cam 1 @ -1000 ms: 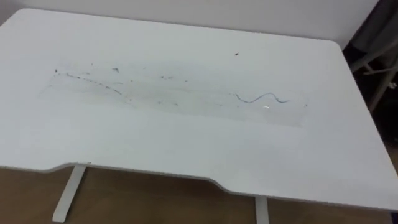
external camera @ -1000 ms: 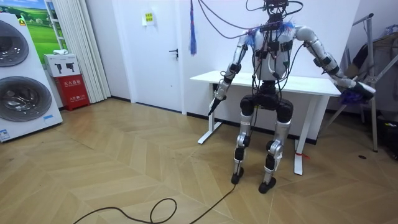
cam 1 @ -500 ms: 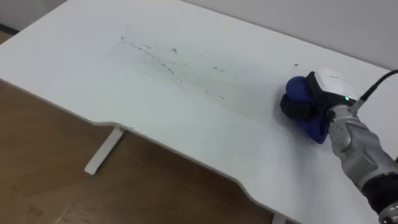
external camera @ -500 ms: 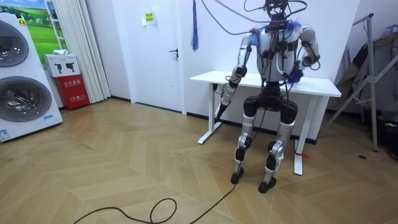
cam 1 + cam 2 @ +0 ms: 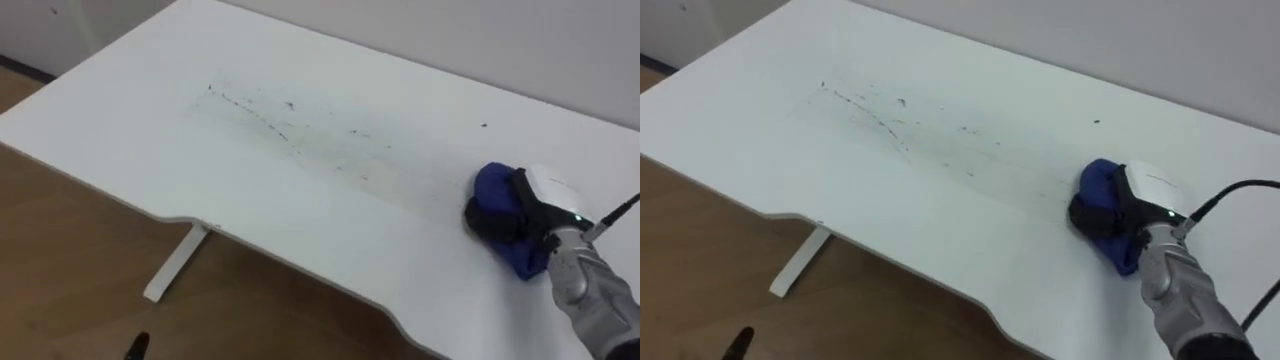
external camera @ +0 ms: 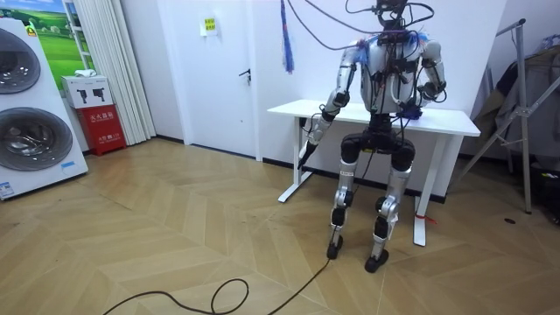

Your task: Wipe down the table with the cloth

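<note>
A white table (image 5: 120,130) carries a streak of dark pen marks (image 5: 280,125) across its middle. My right hand (image 5: 528,212) is shut on a bunched blue cloth (image 5: 490,195), also seen as the blue cloth (image 5: 1098,185), and presses it on the tabletop at the right end of the streak. A small dark speck (image 5: 484,125) lies beyond the cloth. My left hand (image 6: 304,149) hangs relaxed beside the table's left end, below its top. I stand upright against the table's front edge (image 6: 376,121).
The front edge has a curved cut-out, with a white table leg (image 5: 170,265) below over wooden floor. In the room view, washing machines (image 6: 31,114) and a red box (image 6: 105,127) stand far on the left, and a metal stand (image 6: 516,105) is right of the table.
My right arm swung in from the stand at the right and set the blue cloth on the table, where a wavy line showed one second ago. My head view turned left.
</note>
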Available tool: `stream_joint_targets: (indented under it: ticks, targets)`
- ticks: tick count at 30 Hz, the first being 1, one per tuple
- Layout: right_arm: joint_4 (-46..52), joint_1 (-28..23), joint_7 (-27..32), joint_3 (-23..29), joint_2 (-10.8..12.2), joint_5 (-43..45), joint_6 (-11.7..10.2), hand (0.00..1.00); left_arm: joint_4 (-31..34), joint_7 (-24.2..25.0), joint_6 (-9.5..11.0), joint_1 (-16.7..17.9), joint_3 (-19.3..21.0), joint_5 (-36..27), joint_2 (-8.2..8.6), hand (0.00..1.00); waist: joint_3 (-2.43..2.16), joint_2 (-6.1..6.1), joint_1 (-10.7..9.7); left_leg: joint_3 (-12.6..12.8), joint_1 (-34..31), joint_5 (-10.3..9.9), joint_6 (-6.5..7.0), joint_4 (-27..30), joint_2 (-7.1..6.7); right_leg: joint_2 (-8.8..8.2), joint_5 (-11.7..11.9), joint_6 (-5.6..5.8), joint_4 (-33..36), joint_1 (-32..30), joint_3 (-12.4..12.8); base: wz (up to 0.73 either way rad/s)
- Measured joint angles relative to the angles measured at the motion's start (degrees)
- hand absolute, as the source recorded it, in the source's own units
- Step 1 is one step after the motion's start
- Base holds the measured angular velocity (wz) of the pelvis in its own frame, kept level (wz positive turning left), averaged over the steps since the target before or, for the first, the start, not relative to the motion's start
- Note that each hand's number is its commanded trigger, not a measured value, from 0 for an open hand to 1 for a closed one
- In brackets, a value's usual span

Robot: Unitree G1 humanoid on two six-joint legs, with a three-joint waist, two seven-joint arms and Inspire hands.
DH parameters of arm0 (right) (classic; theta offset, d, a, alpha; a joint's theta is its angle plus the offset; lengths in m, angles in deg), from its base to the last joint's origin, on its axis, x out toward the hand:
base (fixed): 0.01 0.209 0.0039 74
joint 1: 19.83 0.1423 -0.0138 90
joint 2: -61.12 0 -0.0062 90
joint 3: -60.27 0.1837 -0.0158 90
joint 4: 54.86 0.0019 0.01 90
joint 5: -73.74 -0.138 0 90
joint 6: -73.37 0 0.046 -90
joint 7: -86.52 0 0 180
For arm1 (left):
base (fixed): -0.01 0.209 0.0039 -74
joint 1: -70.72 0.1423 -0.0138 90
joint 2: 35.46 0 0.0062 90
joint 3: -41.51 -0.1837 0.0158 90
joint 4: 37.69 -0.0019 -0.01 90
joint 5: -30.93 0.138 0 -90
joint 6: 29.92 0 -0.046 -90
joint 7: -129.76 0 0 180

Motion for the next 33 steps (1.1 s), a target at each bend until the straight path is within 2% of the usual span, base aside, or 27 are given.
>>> stream_joint_targets:
  ticks: [1, 4, 9, 11, 14, 16, 19, 23, 25, 30, 31, 33]
  targets:
    - [-0.95, -0.80, 0.04, 0.92, 0.04, -0.47, -0.59, 1.00, 0.01, 0.00, 0.01, -0.03, 0.00, 0.12, 0.04, 0.00, -0.17, -0.26, -0.33, 0.26, 0.39, -0.03, 0.08, -0.09, -0.07, -0.08, 0.01, 0.03, 0.06, 0.24, 0.17, -0.06]
    - [-3.09, -1.57, 0.03, 2.80, 0.12, -2.22, -0.98, 1.00, 0.02, -0.04, 0.01, 0.47, 0.00, 0.12, 0.05, 0.00, -0.22, -0.54, -0.71, 1.43, 1.86, -0.27, 0.44, -0.25, -0.11, -0.07, 0.22, 0.38, 0.12, 1.01, 1.43, -0.20]
    - [-6.66, -2.67, 0.14, 6.67, 0.12, -6.51, -2.35, 1.00, -0.16, -0.32, 0.07, 0.99, 0.51, 0.20, 0.03, 0.00, -0.24, -0.98, -2.00, 2.02, 2.36, -0.46, 0.74, -0.20, -0.17, -0.16, 0.49, 0.61, 0.01, 1.07, 1.69, -0.07]
    - [-7.82, -2.94, 0.33, 8.53, 0.38, -7.02, -3.00, 1.00, -0.16, -0.49, 0.08, 1.79, 1.44, 0.24, 0.04, 0.00, -0.21, -0.93, -2.93, 2.03, 2.79, -0.58, 0.84, -0.29, -0.20, -0.23, 0.52, 0.64, -0.03, 1.44, 1.68, -0.01]
    - [-7.34, -4.45, 1.10, 10.50, 0.91, -6.84, -3.34, 1.00, -0.15, -0.73, 0.36, 3.61, 2.90, 0.20, 0.05, 0.00, -0.23, -0.63, -2.95, 3.67, 4.53, -1.02, 0.84, -1.33, 0.15, 0.03, 0.50, 0.67, 0.00, 2.27, 3.36, -0.29]
    - [-6.30, -5.01, 0.59, 11.32, 0.90, -6.71, -3.82, 1.00, -0.12, -0.66, 1.30, 4.70, 3.02, -0.55, 0.14, 0.00, -0.20, -0.53, -3.74, 4.68, 5.02, -1.33, 0.85, -1.57, 0.32, 0.18, 0.49, 0.69, 0.08, 2.17, 4.65, -0.28]
    - [-3.58, -5.36, -0.98, 12.62, 0.89, -6.10, -4.15, 1.00, -0.29, -0.67, 2.62, 4.43, 3.83, -1.04, 0.67, 0.00, -0.15, -0.34, -4.73, 6.32, 5.03, -1.35, 0.88, -1.99, 0.53, 0.27, 0.56, 0.70, 0.26, 1.29, 5.90, -0.27]
    - [-0.10, -5.30, -2.28, 12.81, 0.88, -5.86, -3.99, 1.00, 0.03, -0.70, 3.62, 4.09, 3.82, -2.82, 1.06, 0.00, 0.16, 0.11, -6.04, 7.59, 6.00, -1.34, 0.89, -2.43, 0.66, 0.47, 0.68, 0.68, 0.30, 1.44, 7.57, -0.22]
    - [1.61, -5.30, -2.43, 12.76, 0.89, -4.05, -4.04, 1.00, 0.54, -0.68, 3.87, 3.17, 3.79, -3.18, 1.53, 0.00, 0.54, 0.21, -6.60, 7.88, 5.96, -1.33, 0.91, -2.74, 0.68, 0.54, 0.69, 0.68, 0.26, 1.11, 7.94, -0.07]
    - [2.18, -5.30, -2.46, 11.53, 0.89, -3.29, -3.83, 1.00, 0.44, -0.75, 4.49, 1.58, 3.46, -4.19, 2.21, 0.00, 0.58, -0.03, -6.22, 8.93, 6.22, -1.33, 0.91, -2.87, 0.78, 0.67, 0.68, 0.68, 0.14, 0.90, 8.84, -0.10]
    - [2.19, -5.29, -2.12, 10.68, 0.93, -3.91, -3.58, 1.00, 0.36, -1.10, 4.49, 1.72, 3.08, -4.30, 2.19, 0.00, 0.70, 0.12, -6.05, 9.07, 6.28, -1.33, 0.90, -2.89, 0.82, 0.70, 0.69, 0.68, 0.15, 0.90, 8.75, -0.12]
    - [2.21, -4.87, -1.88, 9.72, 0.96, -4.78, -2.60, 1.00, -0.03, -1.32, 4.49, 1.81, 2.47, -4.47, 2.19, 0.00, 0.63, -0.17, -5.80, 9.09, 6.16, -1.33, 0.90, -2.88, 0.83, 0.70, 0.69, 0.69, 0.19, 0.75, 8.72, -0.04]
